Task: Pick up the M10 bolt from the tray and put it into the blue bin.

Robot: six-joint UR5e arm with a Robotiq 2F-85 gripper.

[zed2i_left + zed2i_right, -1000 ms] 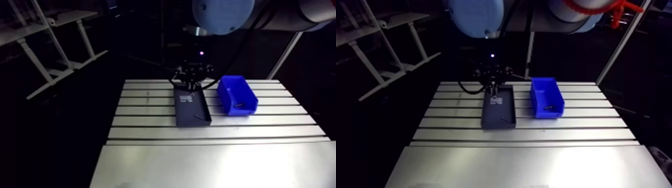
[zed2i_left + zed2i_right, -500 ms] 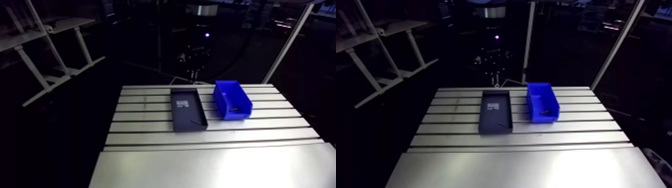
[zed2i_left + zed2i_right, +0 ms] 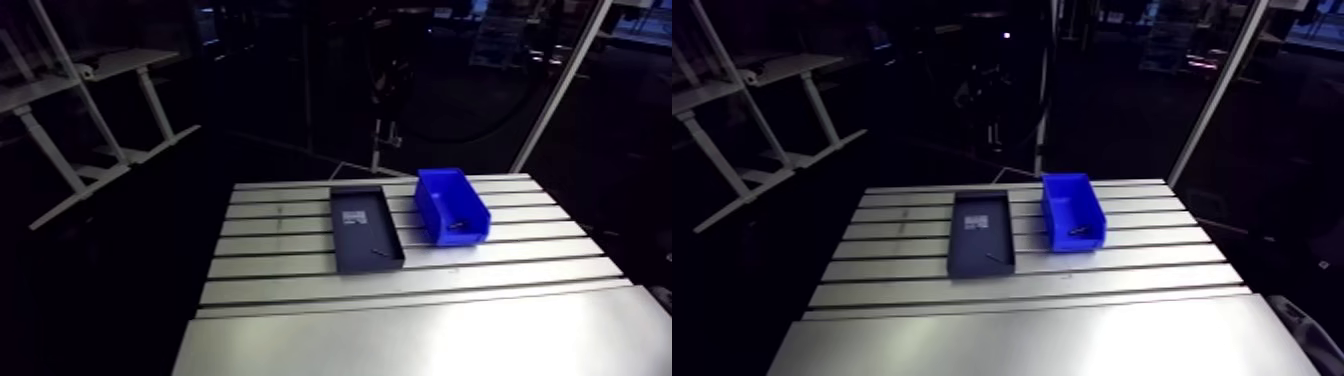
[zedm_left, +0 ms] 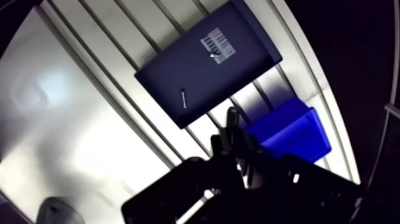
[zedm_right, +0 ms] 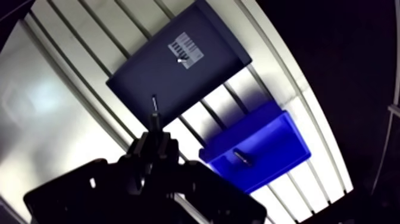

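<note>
Slotted aluminium surface [image 3: 420, 330] carries the dark tray [image 3: 360, 240] and blue bin [image 3: 466, 236] just beside each other, likely to keep the carry short. A stubby bolt [image 5: 241, 158] lies inside the bin, a thinner screw [image 4: 183, 98] in the tray; the hand [image 4: 233, 119] hangs high over their shared gap, open and empty — the drop looks done.
</note>
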